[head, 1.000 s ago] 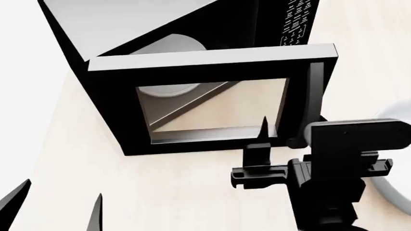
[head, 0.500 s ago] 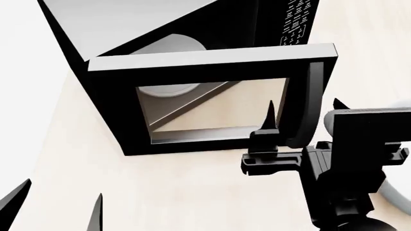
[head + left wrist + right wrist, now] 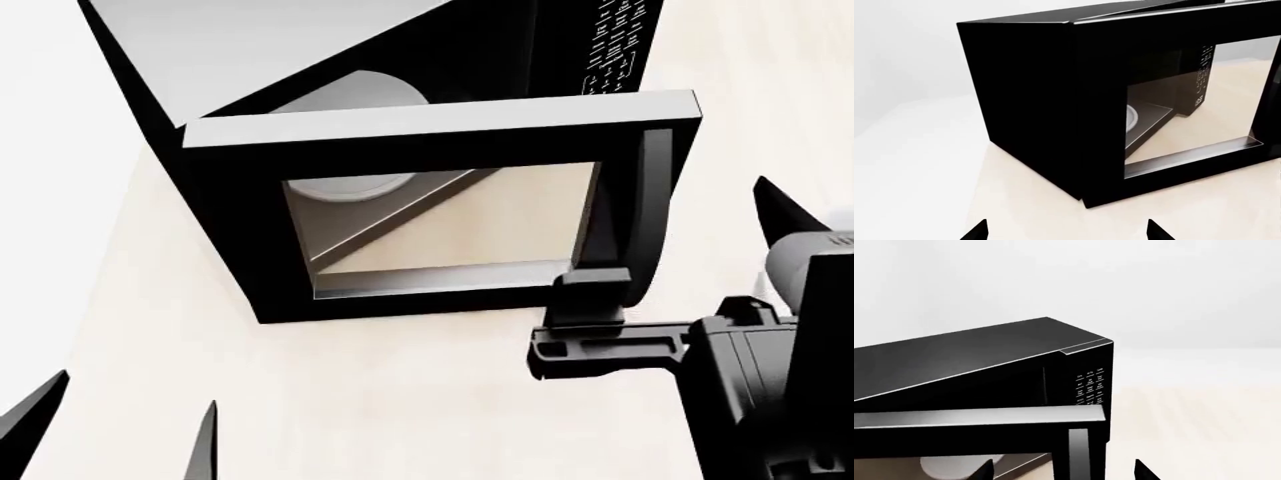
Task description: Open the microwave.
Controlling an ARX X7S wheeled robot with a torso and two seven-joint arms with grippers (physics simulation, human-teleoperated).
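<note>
The black microwave point(image 3: 267, 40) stands on the pale table with its windowed door point(image 3: 441, 130) swung open toward me. The white turntable plate point(image 3: 354, 185) shows through the window. The keypad point(image 3: 614, 45) is at the far right. My right gripper point(image 3: 681, 250) is open, back from the door's free edge and its grey handle point(image 3: 654, 200). In the right wrist view the handle point(image 3: 1079, 452) stands between the spread fingertips of the gripper point(image 3: 1064, 471). My left gripper point(image 3: 120, 425) is open and empty, low on the left, apart from the microwave point(image 3: 1027, 100).
The pale wooden table point(image 3: 374, 400) runs under and in front of the door. A white round object point(image 3: 827, 400) lies at the right edge, partly hidden behind my right arm. White background lies to the left of the table point(image 3: 907, 150).
My right gripper has moved right and up, away from the door's handle edge. The door and my left gripper have not visibly moved.
</note>
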